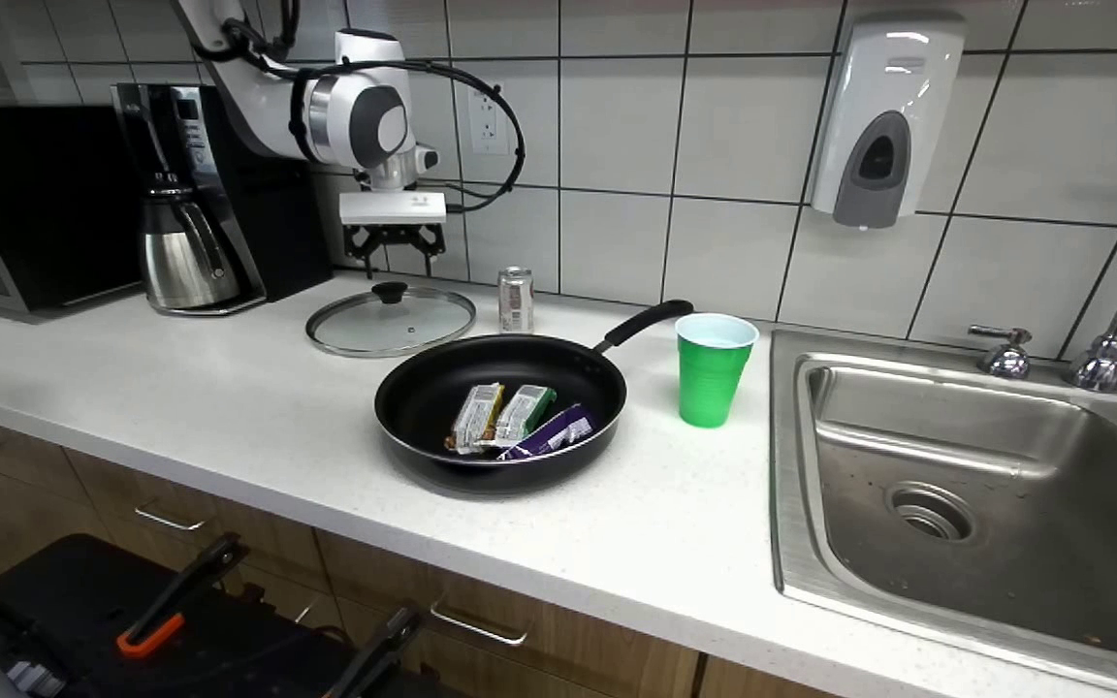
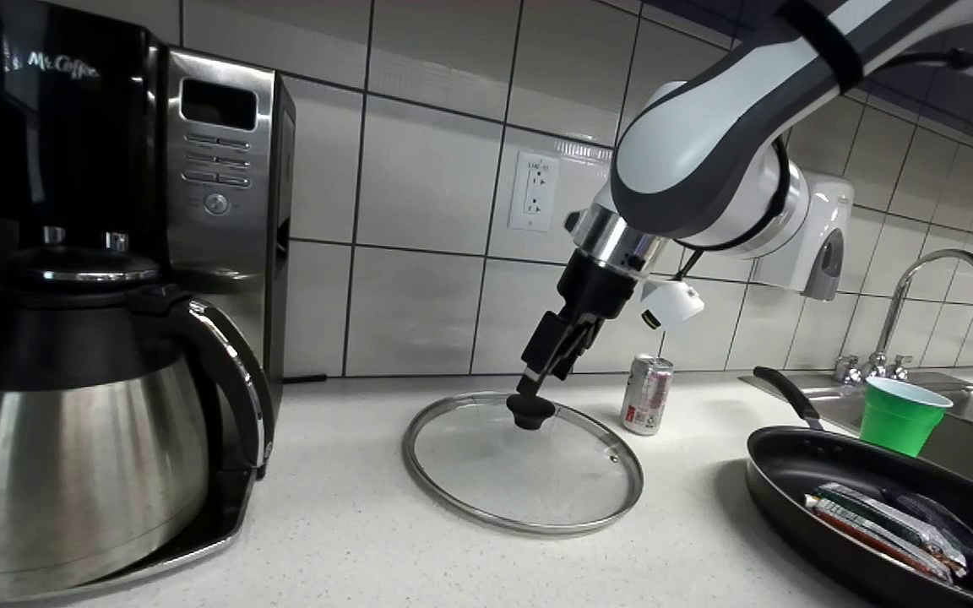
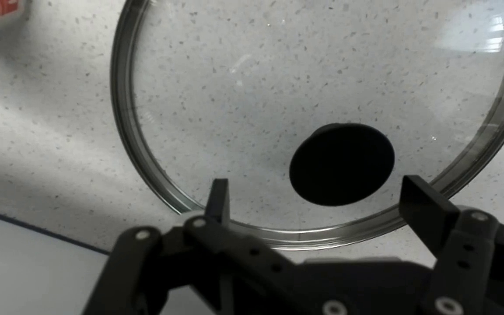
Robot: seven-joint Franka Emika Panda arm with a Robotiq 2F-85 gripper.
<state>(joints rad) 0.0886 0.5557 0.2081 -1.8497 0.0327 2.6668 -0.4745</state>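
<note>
While the black two-fingered pincer (image 1: 398,270) hangs just above the round clear-glass lid (image 3: 243,131) with its grey metal rim, nothing is held: the fingers (image 3: 218,201) stand spread wide. Seen in the wrist view, the lid's flat-topped black knob (image 3: 341,165) lies at about two o'clock from the middle of the gap, nearer the fingertip at three o'clock, with clear glass showing on either side. An exterior view puts the knob right under a fingertip; whether the two touch there is hard to tell.

As for progress, the pincer appears roughly lined up with the knob, and that seems to be all that is done at the lid. No grip is made yet, and the glass lies flat, unlifted, on the white speckled tabletop (image 1: 229,388).

In an exterior view the lid rests at about ten o'clock from the round black frying pan (image 1: 423,397), apart from it, so the pan is uncovered. Inside, toward its six o'clock side, sit a white-and-yellow wrapped bar (image 1: 477,417), a white-and-green wrapped bar (image 1: 525,415) and a dark purple wrapped bar (image 1: 557,433). A small silver metal can (image 1: 516,301) stands upright at about three o'clock from the lid, just beside it; a tapered green plastic cup (image 1: 714,383) stands at about three o'clock from the pan.
</note>
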